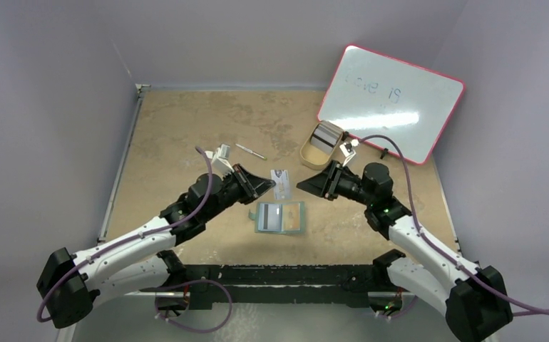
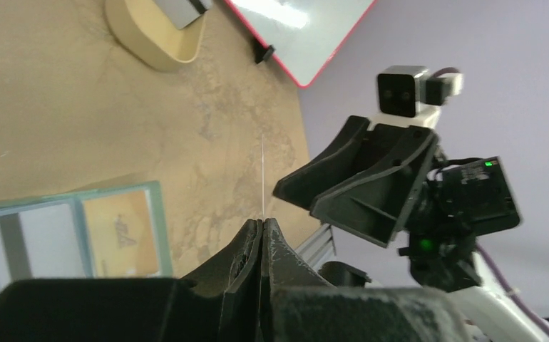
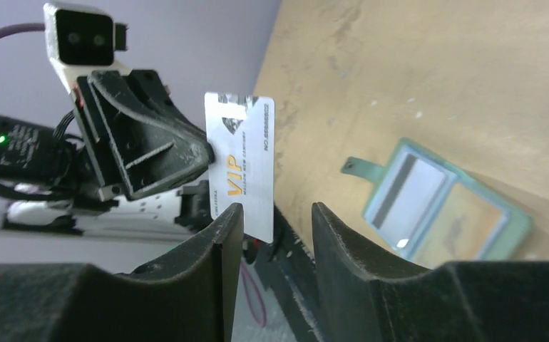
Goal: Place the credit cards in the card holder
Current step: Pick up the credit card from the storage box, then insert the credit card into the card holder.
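One credit card [image 3: 247, 157] pinched in left claw [image 2: 261, 224]; right claw [image 3: 277, 211] parted.

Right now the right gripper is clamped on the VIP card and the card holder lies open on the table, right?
No: the left gripper is clamped on the VIP card; the right gripper stands open, per the right wrist view. The card holder does lie open on the table.
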`<state>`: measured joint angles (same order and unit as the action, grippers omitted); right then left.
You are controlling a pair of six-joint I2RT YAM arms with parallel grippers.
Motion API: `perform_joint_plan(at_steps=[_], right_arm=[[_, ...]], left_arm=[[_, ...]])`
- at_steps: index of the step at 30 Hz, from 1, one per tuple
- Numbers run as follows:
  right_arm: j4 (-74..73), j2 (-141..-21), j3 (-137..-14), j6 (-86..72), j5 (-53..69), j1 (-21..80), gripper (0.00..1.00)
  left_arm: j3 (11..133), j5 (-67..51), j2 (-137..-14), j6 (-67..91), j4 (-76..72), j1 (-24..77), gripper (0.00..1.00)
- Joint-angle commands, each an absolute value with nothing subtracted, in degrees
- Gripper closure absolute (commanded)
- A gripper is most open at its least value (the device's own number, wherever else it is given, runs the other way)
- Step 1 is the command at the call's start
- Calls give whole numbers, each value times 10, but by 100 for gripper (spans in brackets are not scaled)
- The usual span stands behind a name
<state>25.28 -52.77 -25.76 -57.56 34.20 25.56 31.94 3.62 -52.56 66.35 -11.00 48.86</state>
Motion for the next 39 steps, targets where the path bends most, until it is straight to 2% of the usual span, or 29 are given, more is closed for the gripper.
perform_joint_plan(at_steps=[1, 5, 11, 23, 39], right_arm=[[111, -524, -307, -487, 250, 258, 55], [32, -572, -331, -447, 207, 258, 53], [24, -618, -315, -423, 189, 260, 51], [105, -700, -299, -447, 211, 319, 64], [159, -770, -273, -456, 206, 339, 65]], left_arm=[[309, 56, -547, 631, -75, 487, 100], [291, 43, -577, 634, -93, 487, 100], [288, 28, -642, 634, -90, 487, 100], [270, -4, -716, 639, -114, 487, 100], [260, -9, -735, 637, -131, 487, 100]])
